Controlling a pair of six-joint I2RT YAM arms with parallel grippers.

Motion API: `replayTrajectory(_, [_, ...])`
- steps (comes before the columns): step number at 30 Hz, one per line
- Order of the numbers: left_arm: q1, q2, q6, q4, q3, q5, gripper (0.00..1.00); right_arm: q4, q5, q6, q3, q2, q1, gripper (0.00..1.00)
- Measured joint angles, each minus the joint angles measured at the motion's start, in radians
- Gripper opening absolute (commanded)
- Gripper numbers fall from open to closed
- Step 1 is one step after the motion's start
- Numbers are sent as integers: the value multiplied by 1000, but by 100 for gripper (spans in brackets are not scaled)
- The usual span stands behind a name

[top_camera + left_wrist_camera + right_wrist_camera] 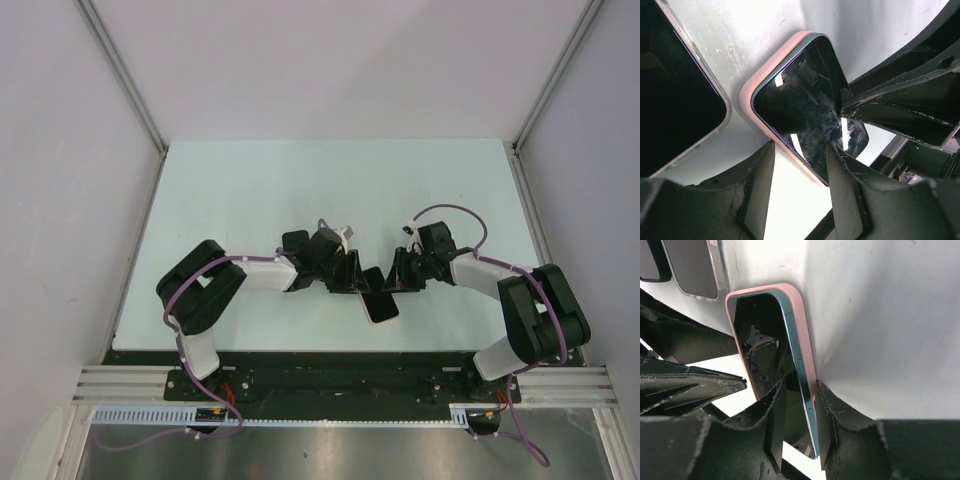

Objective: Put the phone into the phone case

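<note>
The phone (pixel 800 100) (pixel 380 303), with a dark screen and teal rim, sits in the pink phone case (pixel 757 75) on the table, between both grippers. In the right wrist view the teal edge of the phone (pixel 802 365) stands a little proud of the pink case (pixel 801 305). My right gripper (pixel 800 430) is closed around that long edge, one finger on the screen and one against the case wall. My left gripper (pixel 800 192) is open, its fingers astride the phone's near edge without pinching it. In the top view the left gripper (pixel 350 275) and right gripper (pixel 400 275) face each other.
A second dark device in a clear case (pixel 675 100) lies just beside the pink case and also shows in the right wrist view (pixel 695 270). The pale table (pixel 250 200) stretches away behind the arms, with grey walls on three sides.
</note>
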Motion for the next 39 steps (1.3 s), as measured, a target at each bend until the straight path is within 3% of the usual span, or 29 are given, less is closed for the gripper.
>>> replayTrajectory(2, [0,1,0,-2,2,5,51,1,4,5,0,-3,3,41])
replayTrajectory(9, [1,8,0,3,5,6,45,5,2,9,-11,-16,17,50])
replayTrajectory(20, [-2,13,0,-27,19,-12,44,39,-82,-16,-44,-23,-14,52])
replayTrajectory(24, [2,21,0,-27,25,1,39,45,-103,-16,-50,-24,-14,52])
replayTrajectory(28, [11,27,0,-27,25,10,25,47,-146,-15,-61,-22,-16,52])
replayTrajectory(33, [19,33,1,-26,25,14,23,63,-263,-7,-83,7,-46,52])
replayTrajectory(39, [18,37,0,-7,18,29,22,195,-366,75,-151,28,-124,52])
